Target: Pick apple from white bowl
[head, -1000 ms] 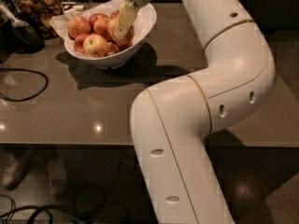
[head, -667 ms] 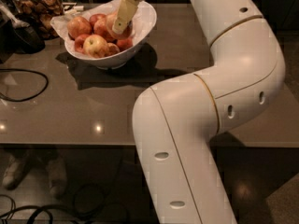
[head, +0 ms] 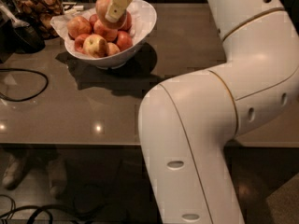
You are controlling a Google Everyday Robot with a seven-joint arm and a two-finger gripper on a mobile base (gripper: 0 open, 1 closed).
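The white bowl (head: 142,24) stands at the back left of the brown table, lined with white paper and holding several apples. My gripper (head: 112,17) reaches down from the top edge over the bowl. It is shut on the pale orange-red apple (head: 101,6), which is held just above the other apples. One cream finger (head: 119,1) crosses the front of the apple; the other finger is hidden behind it. An apple with a yellow-green patch (head: 95,45) lies at the bowl's front.
My large white arm (head: 210,115) fills the right and centre foreground. A glass jar of snacks (head: 37,3) and a dark object (head: 21,36) stand left of the bowl. A black cable (head: 28,90) loops on the table's left. The table's front edge (head: 70,143) runs across.
My gripper has risen from among the apples with the pale orange-red apple held in it. The arm's upper link has swung to the right.
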